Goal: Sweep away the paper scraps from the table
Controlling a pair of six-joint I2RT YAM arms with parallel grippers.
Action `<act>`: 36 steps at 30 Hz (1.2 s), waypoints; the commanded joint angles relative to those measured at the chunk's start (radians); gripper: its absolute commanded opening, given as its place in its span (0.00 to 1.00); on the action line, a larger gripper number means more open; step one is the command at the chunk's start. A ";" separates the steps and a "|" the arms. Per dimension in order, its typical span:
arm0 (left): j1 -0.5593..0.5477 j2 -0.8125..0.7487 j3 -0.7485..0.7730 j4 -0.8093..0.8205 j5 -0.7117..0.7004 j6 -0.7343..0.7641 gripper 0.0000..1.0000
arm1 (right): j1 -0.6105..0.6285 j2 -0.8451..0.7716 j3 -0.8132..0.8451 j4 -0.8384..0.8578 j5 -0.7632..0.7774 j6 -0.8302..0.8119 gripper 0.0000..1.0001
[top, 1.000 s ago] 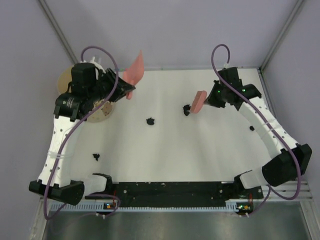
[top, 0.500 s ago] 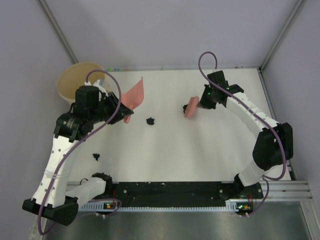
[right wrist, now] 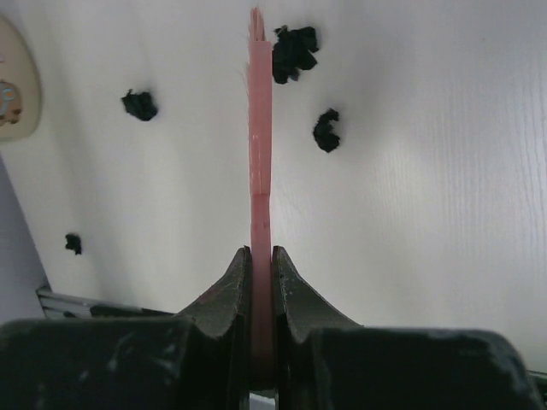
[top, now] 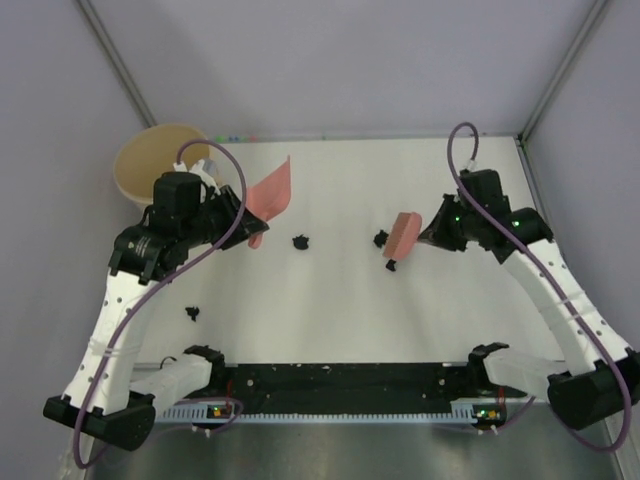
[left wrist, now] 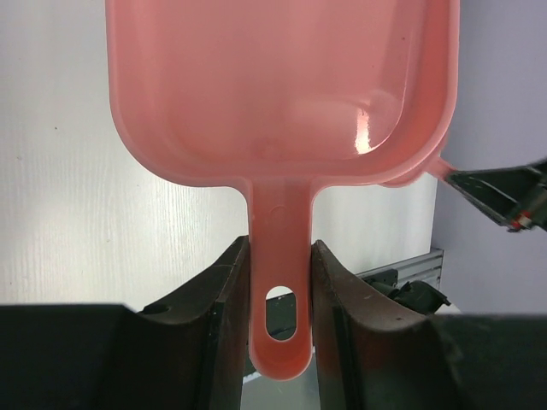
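My left gripper (top: 243, 216) is shut on the handle of a pink dustpan (top: 272, 188), which stands tilted up over the white table (top: 330, 320); in the left wrist view the handle (left wrist: 280, 282) sits clamped between my fingers (left wrist: 224, 299). My right gripper (top: 428, 232) is shut on a pink brush (top: 402, 235), seen edge-on in the right wrist view (right wrist: 259, 137). Black paper scraps lie on the table: one (top: 299, 241) between the two tools, two by the brush (top: 380, 238) (top: 393, 265), one (top: 190, 313) near the left arm. The right wrist view shows scraps (right wrist: 295, 47) (right wrist: 326, 130) beside the bristles.
A tan bowl (top: 150, 160) stands at the table's far left corner, just behind the left arm. A black strip (top: 340, 385) runs along the near edge between the arm bases. Grey-lilac walls enclose the table on three sides.
The left arm came off the bowl toward the near side with the dustpan. The right arm swung the brush left, then back right and nearer; a scrap now lies below the brush.
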 commanded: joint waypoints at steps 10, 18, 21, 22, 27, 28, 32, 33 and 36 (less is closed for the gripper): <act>-0.121 0.024 0.001 -0.023 -0.117 0.136 0.00 | -0.005 -0.140 0.202 0.048 -0.143 -0.139 0.00; -0.190 -0.016 -0.011 -0.158 -0.312 0.161 0.00 | -0.004 -0.020 0.230 0.133 -0.200 -0.159 0.00; -0.199 -0.022 -0.038 -0.175 -0.332 0.150 0.00 | -0.004 0.040 0.299 0.140 -0.203 -0.200 0.00; -0.205 -0.022 -0.046 -0.181 -0.332 0.146 0.00 | -0.005 0.053 0.316 0.148 -0.199 -0.211 0.00; -0.251 -0.016 -0.084 -0.207 -0.366 0.141 0.00 | -0.005 0.086 0.275 0.249 -0.195 -0.225 0.00; -0.256 -0.010 -0.095 -0.214 -0.378 0.145 0.00 | -0.004 0.092 0.259 0.272 -0.201 -0.219 0.00; -0.279 -0.013 -0.124 -0.238 -0.410 0.130 0.00 | -0.004 0.138 0.238 0.364 -0.239 -0.214 0.00; -0.282 -0.016 -0.127 -0.247 -0.410 0.118 0.00 | -0.004 0.156 0.242 0.376 -0.245 -0.216 0.00; -0.303 -0.042 -0.184 -0.240 -0.404 0.081 0.00 | -0.004 0.208 0.258 0.426 -0.267 -0.219 0.00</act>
